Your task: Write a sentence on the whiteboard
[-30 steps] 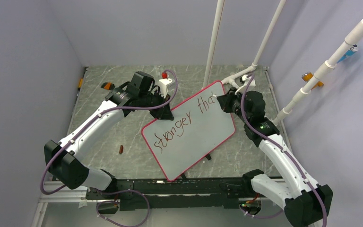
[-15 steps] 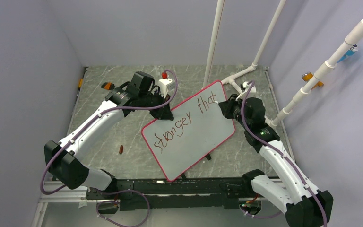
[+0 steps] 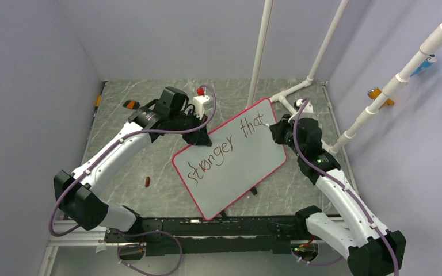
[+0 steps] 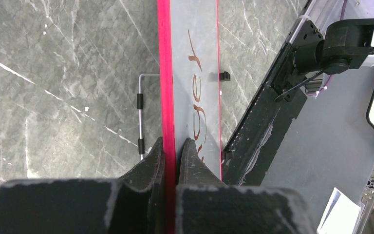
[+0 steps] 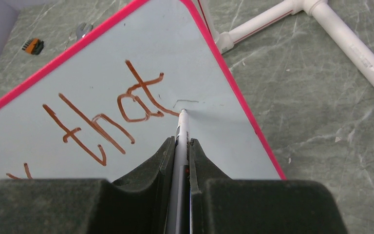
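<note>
Since a second ago "tha" gains its t — the sentence [image 3: 225,150] reads two words, likely unfinished. Right claw [image 5: 181,142] pinches the marker [image 5: 181,127] at the whiteboard [image 3: 247,167] on the tabletop [image 3: 236,92]; left claw [image 4: 173,142] clamps its rim.

Sentence [image 3: 218,154] on whiteboard [image 3: 243,172] — table [image 3: 167,195] beneath

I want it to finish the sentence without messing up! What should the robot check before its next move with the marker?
1. Left gripper clamped on the board rim: ok.
2. Right gripper shut on the marker: ok.
3. Marker tip touching the board: cannot tell.
4. Room for another word right of "that": not ok, the rim is close.
5. Blank space below "stronger": ok.
</note>
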Robot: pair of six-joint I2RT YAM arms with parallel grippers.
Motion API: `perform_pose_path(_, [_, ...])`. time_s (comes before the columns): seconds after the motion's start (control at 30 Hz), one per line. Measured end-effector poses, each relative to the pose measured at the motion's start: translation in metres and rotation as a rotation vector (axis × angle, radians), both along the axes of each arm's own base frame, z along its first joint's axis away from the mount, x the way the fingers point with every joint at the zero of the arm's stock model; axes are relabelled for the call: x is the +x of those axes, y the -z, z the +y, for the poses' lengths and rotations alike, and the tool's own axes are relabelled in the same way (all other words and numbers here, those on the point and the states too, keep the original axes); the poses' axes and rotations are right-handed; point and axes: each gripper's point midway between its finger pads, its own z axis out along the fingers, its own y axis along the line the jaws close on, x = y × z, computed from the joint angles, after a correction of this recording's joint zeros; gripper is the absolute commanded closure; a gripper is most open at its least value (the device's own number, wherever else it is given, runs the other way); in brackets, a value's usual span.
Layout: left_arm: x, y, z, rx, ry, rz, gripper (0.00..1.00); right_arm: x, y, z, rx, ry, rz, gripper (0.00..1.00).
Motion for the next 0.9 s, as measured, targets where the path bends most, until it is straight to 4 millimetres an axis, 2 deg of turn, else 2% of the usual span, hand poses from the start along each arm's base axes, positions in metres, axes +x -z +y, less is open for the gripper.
perform_pose_path(0.2, [0.000, 0.000, 0.000, -0.001, 0.002, -0.001, 1.00, 0.012, -0.019, 0.002, 0.003, 0.011, -0.023, 1.00])
perform_pose_path(0.4, [-0.001, -0.001, -0.001, -0.002, 0.005, -0.004, 1.00, 0.017, -0.048, -0.003, -0.002, 0.037, -0.073, 1.00])
perform_pose_path(0.7, [0.000, -0.001, -0.001, 0.004, -0.002, -0.010, 1.00, 0.000, -0.090, -0.018, 0.002, 0.079, -0.152, 1.00])
perform_pose_path(0.9, [-0.001, -0.004, 0.000, 0.009, -0.009, -0.025, 1.00, -0.007, -0.092, -0.018, 0.003, 0.069, -0.149, 1.00])
